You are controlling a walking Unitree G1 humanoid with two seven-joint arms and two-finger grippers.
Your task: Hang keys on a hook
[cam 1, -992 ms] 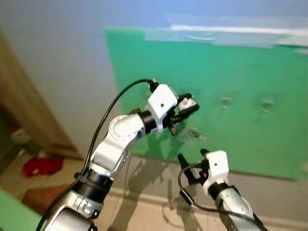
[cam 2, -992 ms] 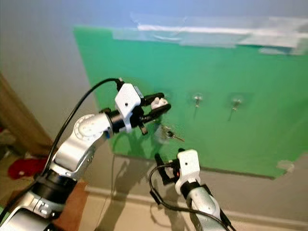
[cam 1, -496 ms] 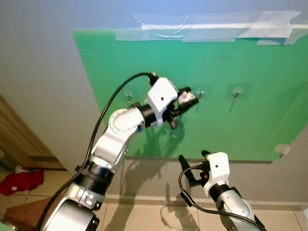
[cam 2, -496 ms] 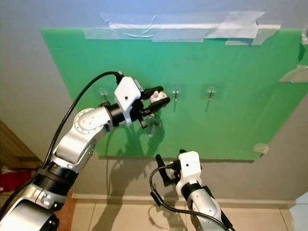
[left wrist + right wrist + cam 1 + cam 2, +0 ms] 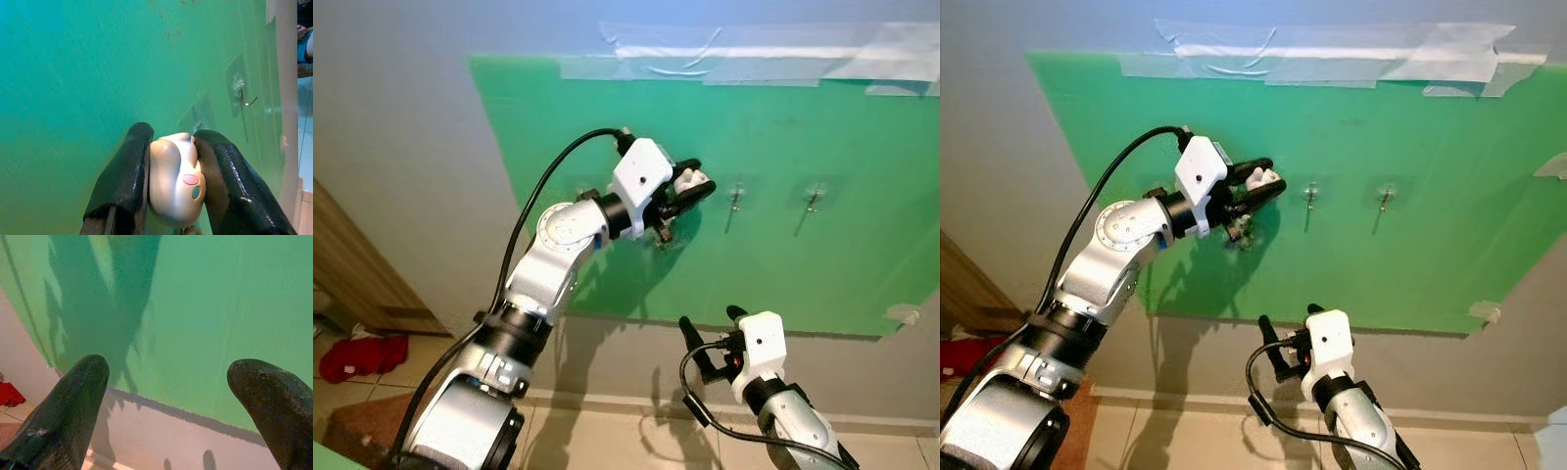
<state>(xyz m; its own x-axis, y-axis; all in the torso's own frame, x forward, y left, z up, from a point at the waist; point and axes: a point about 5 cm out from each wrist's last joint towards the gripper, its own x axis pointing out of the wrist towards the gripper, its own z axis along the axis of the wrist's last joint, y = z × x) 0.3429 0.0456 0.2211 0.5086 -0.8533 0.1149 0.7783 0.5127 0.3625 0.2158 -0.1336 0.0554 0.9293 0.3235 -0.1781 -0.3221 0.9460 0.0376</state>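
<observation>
My left gripper (image 5: 690,188) is raised against the green board (image 5: 822,274), its two black fingers (image 5: 122,181) clamped on a smooth, rounded white keychain charm (image 5: 176,178) that carries a small pink oval and a smaller blue dot. The keys (image 5: 1240,233) hang beneath the charm as a small metallic cluster, just in front of the board; whether they touch it I cannot tell. They are not on a hook: the charm is held in my fingers.

The board is a flat, matte green sheet fixed to a pale grey wall (image 5: 401,127) by strips of translucent tape (image 5: 1332,59) along its upper edge. Two bent metal hooks on clear adhesive pads sit to the right of my left gripper: the nearer hook (image 5: 1310,194) just beside the fingertips, the farther hook (image 5: 1385,196) well apart. In the left wrist view a further clear pad with a thin wire hook (image 5: 242,93) is visible on the board beyond the charm.

My right gripper (image 5: 717,338) is held low, below the board's bottom edge, its textured black fingers (image 5: 58,421) spread wide and holding nothing.

A red cloth (image 5: 357,354) lies on the tiled floor (image 5: 607,431) at lower left, beside a wooden panel (image 5: 357,264).

Compared with half a second ago, the head camera has shifted, so the board sits differently in frame. My left gripper remains closed on the charm, now left of the nearer hook instead of almost at it. The right gripper's posture is unchanged.
</observation>
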